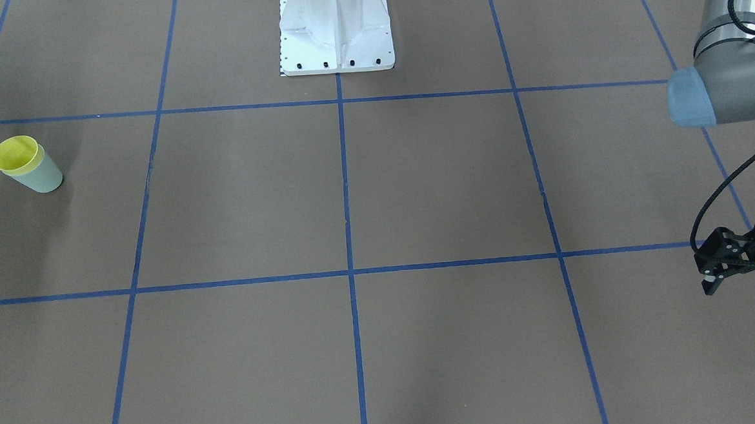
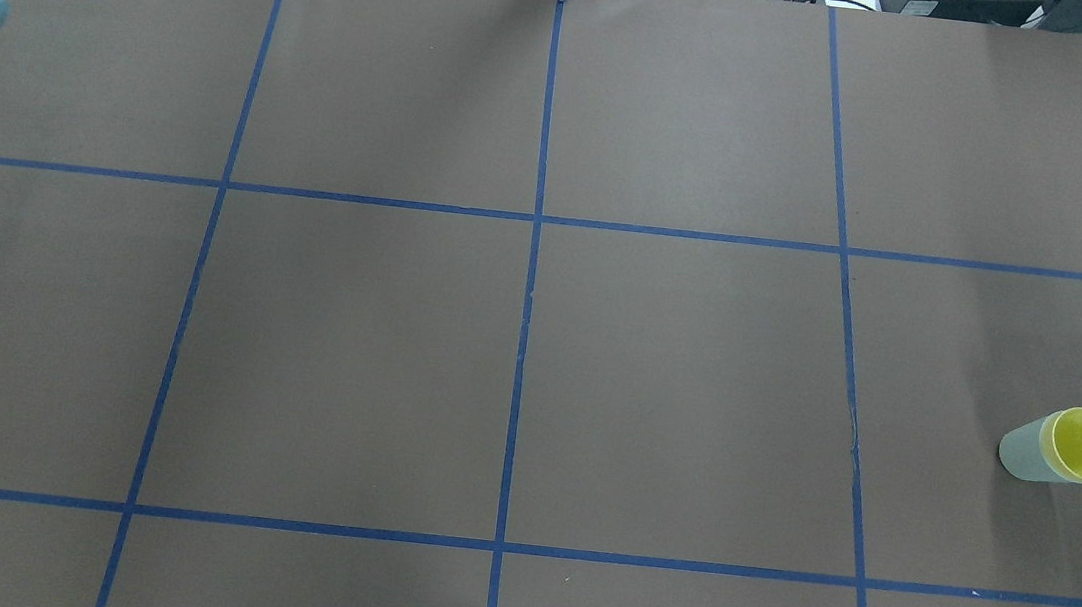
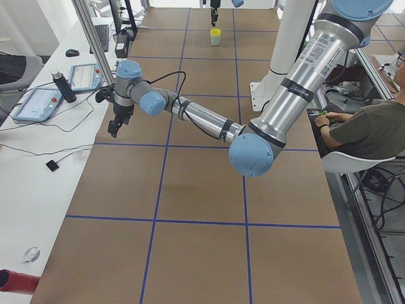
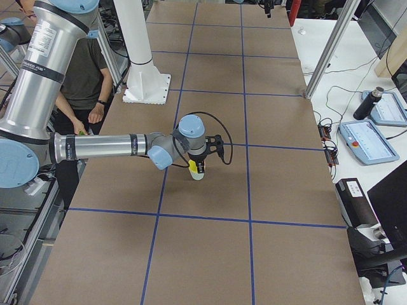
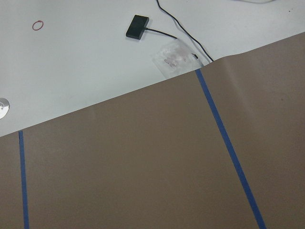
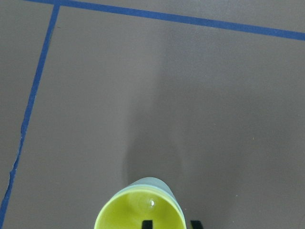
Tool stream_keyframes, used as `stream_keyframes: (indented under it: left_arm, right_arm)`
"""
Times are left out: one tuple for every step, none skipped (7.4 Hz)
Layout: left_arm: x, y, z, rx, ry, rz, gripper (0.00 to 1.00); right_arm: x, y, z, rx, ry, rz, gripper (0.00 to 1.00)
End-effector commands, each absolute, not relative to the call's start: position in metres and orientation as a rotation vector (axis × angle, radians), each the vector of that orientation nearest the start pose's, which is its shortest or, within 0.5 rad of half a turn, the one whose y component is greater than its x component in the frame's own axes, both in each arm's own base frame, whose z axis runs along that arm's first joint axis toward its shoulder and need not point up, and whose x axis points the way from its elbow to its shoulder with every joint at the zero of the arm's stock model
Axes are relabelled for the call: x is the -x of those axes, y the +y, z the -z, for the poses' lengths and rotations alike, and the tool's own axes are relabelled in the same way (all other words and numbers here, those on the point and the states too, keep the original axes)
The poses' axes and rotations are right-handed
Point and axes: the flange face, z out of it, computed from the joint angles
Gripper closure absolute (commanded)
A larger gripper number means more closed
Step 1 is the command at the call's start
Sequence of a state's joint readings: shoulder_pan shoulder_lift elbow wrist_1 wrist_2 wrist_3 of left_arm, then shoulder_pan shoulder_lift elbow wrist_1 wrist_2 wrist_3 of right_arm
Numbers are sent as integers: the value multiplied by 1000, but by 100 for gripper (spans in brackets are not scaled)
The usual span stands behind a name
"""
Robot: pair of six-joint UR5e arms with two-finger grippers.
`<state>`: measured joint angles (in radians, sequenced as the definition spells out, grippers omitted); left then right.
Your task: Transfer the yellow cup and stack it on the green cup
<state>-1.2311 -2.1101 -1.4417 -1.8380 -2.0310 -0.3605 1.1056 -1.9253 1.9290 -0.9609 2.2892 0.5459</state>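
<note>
**As the right gripper (image 6: 171, 224) straddles its rim, the small bright yellow plastic cup (image 1: 18, 155) sits nested in the pale sage-green plastic cup (image 1: 43, 178)**

Where the brown paper-covered table (image 1: 254, 192) is crossed by blue tape lines (image 1: 344, 175), the two cups stand upright as one stack. They are inside a grid cell on the robot's right side and touch none of the lines. Only the yellow rim shows above the green wall.

The right gripper's fingers are spread. In the right wrist view one fingertip (image 6: 147, 224) hangs inside the yellow cup, apart from its wall. The other hangs just outside the rim, so the wall lies between them unpinched.

Whole cells of brown paper lie between the stack and the white base plate (image 1: 336, 33), and more between it and the other arm.

The left gripper (image 3: 115, 130) hangs well apart from the cups, over the far left of the table near the operators' edge. Its wrist view looks down on that edge, where the paper meets a white desk (image 5: 71, 62) carrying a small black box on a cable (image 5: 137, 26). Its jaws are spread.
</note>
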Motion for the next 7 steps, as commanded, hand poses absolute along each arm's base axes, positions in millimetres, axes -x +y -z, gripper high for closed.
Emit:
stream_keyframes:
  left_arm:
    - [-153,-701,-380,-468,642,-134,0]
    - [-148,-701,-384,-448,627,-142,0]
    - [-130,-704,-391,-423,597,-170,0]
    - [-105,-705,-398,-394,598,-188,0]
    - [-74,-701,-419,-346,669,-198,0]
    - [-39,-684,-455,-287,746,-195,0]
    - [-1,-648,-522,-256,760,-226,0]
  right_arm:
    - [107,-362,-556,-184,-899,138,1]
    - [107,-365,-550,-195,-902,133,1]
    - [97,-381,-545,-235,-893,100,1]
    - [83,-397,-540,-270,-880,56,1]
    - [69,-427,-540,-276,-860,2,1]
    - [59,-463,-532,-264,-838,-32,1]
    - [48,-484,-531,-255,-809,-33,1]
